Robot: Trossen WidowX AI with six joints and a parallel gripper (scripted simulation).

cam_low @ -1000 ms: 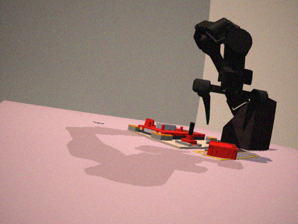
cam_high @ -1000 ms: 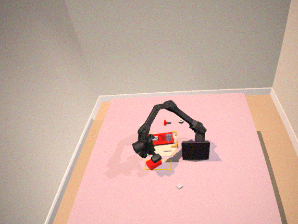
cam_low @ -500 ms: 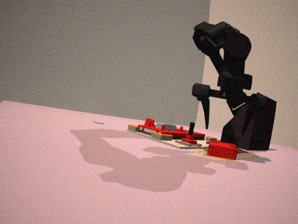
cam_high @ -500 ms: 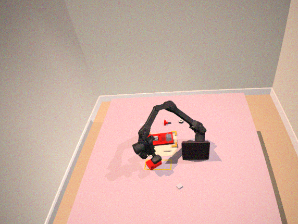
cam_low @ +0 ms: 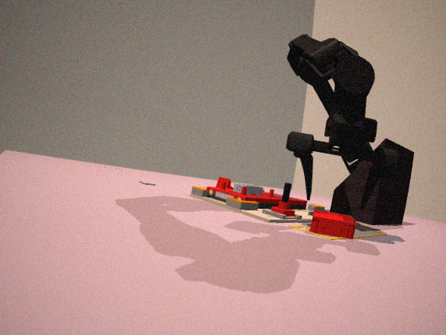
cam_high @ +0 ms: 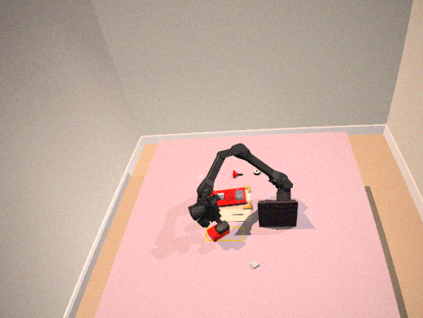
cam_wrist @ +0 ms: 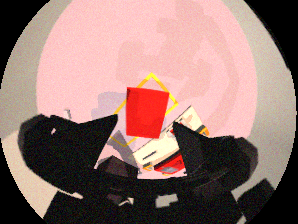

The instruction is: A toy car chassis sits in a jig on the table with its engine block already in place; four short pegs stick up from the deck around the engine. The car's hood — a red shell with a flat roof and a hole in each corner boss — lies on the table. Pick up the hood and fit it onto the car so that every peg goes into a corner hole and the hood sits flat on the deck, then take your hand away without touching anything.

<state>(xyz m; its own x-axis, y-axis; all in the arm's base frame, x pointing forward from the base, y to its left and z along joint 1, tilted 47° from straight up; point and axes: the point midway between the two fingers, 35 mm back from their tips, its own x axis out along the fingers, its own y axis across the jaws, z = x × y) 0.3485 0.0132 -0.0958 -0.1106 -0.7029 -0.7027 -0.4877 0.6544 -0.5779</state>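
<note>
The black gripper (cam_wrist: 143, 137) hangs above the red flat-roofed plastic hood (cam_wrist: 147, 112), fingers spread wide and empty, apparently lined up to straddle it. The hood lies inside a yellow outline (cam_low: 364, 234) on the pale pink tabletop (cam_high: 303, 266), just beside the jig-held red chassis (cam_high: 231, 196); grey walls (cam_high: 207, 63) stand behind.

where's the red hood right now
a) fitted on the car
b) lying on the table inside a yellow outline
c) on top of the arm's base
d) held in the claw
b, the hood lies on the table within the yellow outline, with the open, empty claw above it.
</note>
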